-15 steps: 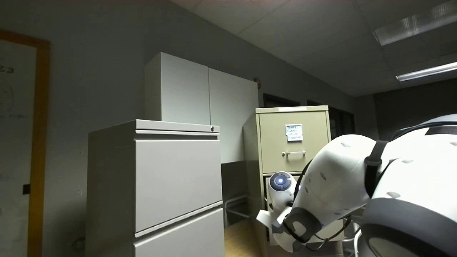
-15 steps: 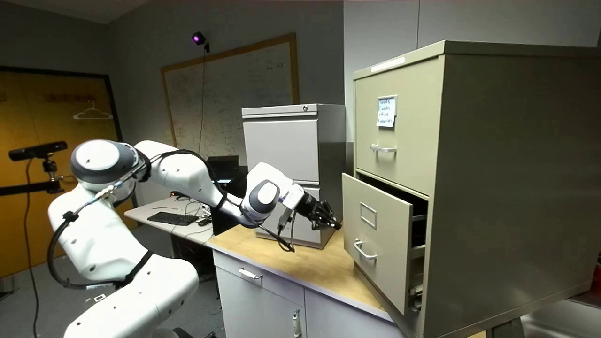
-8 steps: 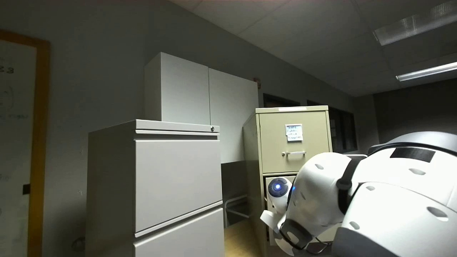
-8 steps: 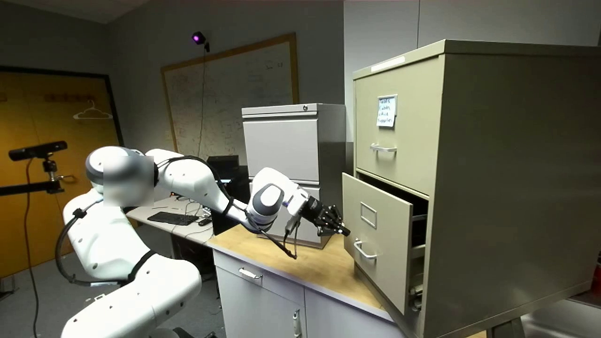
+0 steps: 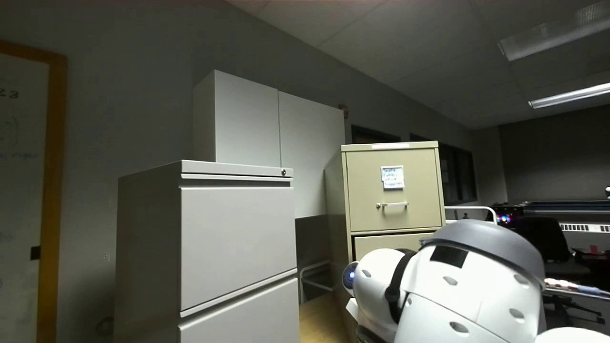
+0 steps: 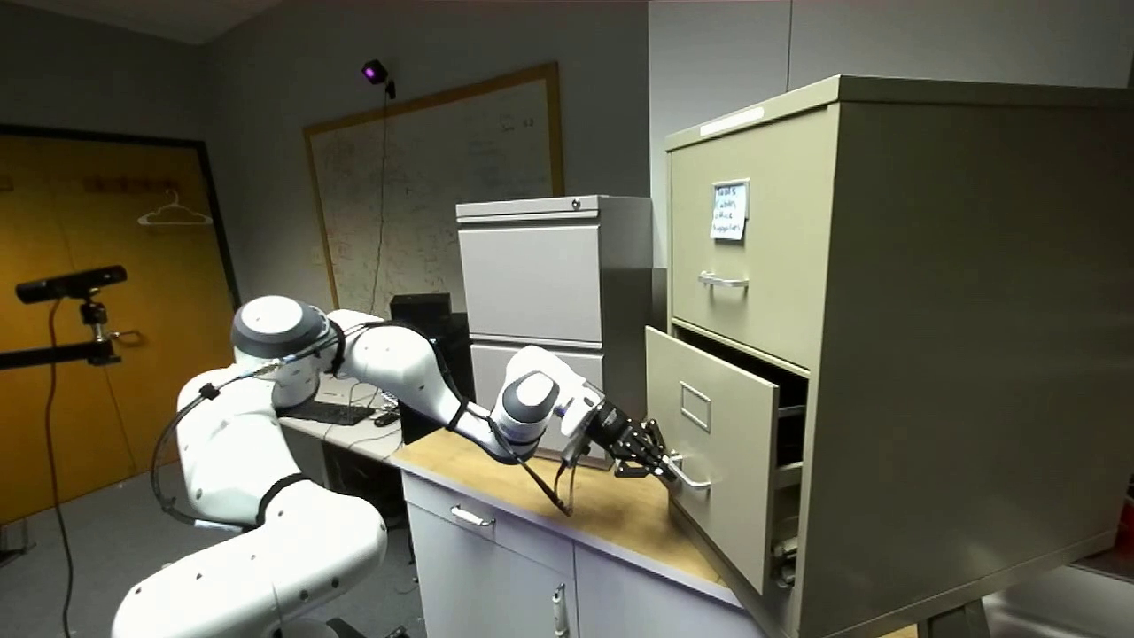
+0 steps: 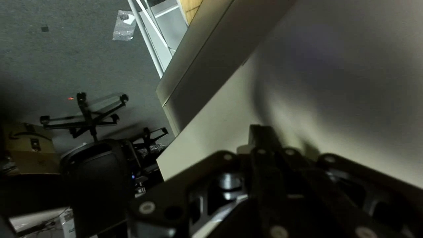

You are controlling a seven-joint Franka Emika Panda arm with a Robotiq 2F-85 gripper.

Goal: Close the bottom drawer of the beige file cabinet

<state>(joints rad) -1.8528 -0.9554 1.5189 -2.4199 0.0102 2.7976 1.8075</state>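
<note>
The gripper has its 2 fingers together, the tips by the 10 o'clock end of the handle on the bottom drawer; whether they touch it I cannot tell. The white arm runs back from there between 9 and 10 o'clock. The drawer stands partly out of the beige file cabinet, its dark inside showing along the top and side, and the cabinet's body spreads toward 2 and 3 o'clock. At 12 o'clock from the handle, the top drawer sits flush, a white paper sheet on its front. At 10 o'clock, a pale grey cabinet rests on the wooden countertop; farther off, at 11, hangs a whiteboard. In the wrist view, an office chair shows toward 8 o'clock, a cardboard box toward 9.
</note>
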